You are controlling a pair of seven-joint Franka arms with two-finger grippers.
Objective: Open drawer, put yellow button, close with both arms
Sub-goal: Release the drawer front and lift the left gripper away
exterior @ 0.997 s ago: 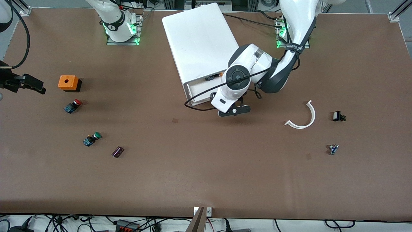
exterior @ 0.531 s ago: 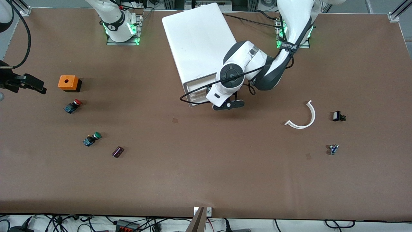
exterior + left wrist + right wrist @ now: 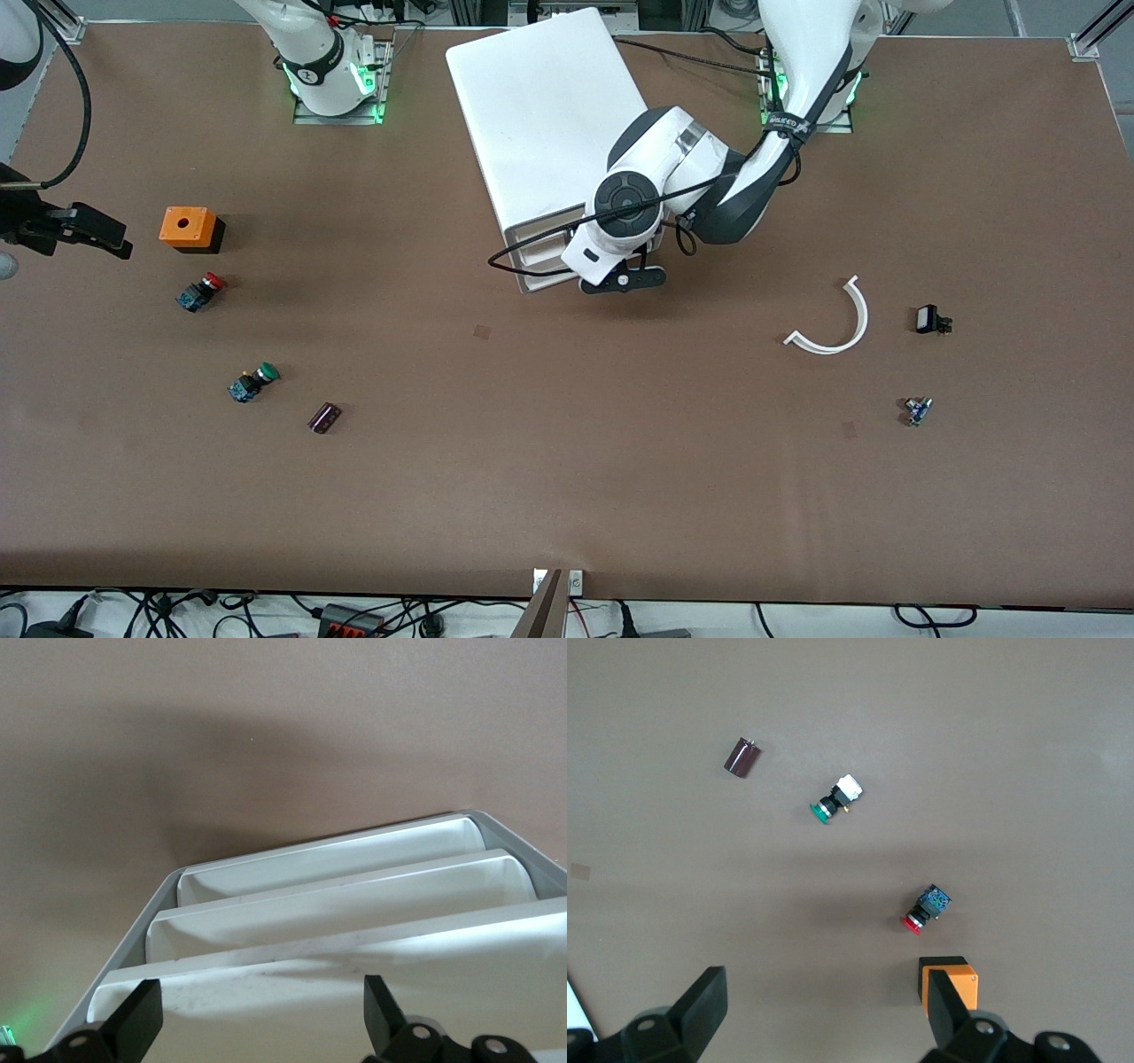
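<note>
The task looks close to its end. The drawer (image 3: 542, 232), topmost in the white cabinet (image 3: 549, 115) that stands by the bench edge where the arms are mounted, appears pushed in: in the left wrist view its front lines up in a step with the two drawers below, with no open tray showing. Whether it is fully flush I cannot tell.

The yellow button is nowhere in view. Only a red button (image 3: 202, 291) and a green button (image 3: 254, 381) lie on the bench (image 3: 567, 496), toward the right arm's end, so I judge the yellow one to be inside the shut drawer.

The left hand (image 3: 623, 280) is at the cabinet front, right over the top drawer, fingers (image 3: 133, 1020) spread wide and gripping nothing. It seems to be pressing or just coming off the front.

The right hand (image 3: 80, 229) waits over the bench edge at the right arm's end, near an orange box (image 3: 188, 229), released and empty, well apart from the cabinet.

What may be left is a final push to seat the drawer, with the right arm joining in if both are meant to close it
</note>
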